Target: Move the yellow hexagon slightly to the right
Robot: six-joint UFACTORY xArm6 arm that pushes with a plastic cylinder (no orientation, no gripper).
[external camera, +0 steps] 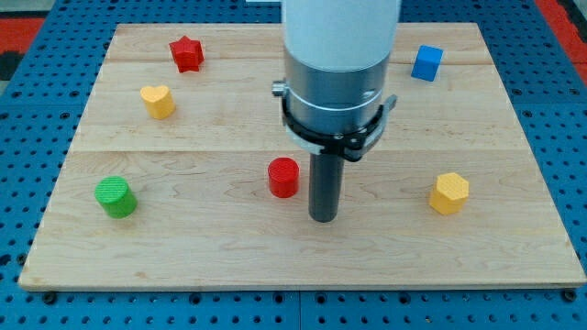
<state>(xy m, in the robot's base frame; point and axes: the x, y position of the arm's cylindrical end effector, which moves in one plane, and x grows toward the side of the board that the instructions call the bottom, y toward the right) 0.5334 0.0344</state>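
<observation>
The yellow hexagon sits on the wooden board at the view's right, a little below the middle. My tip rests on the board near the centre, well to the left of the yellow hexagon and slightly lower in the view. A red cylinder stands just left of the rod, close to it; I cannot tell if they touch.
A green cylinder stands at the left. A yellow heart-shaped block and a red star lie at the upper left. A blue cube sits at the upper right. The arm's wide grey and white body hides the board's top centre.
</observation>
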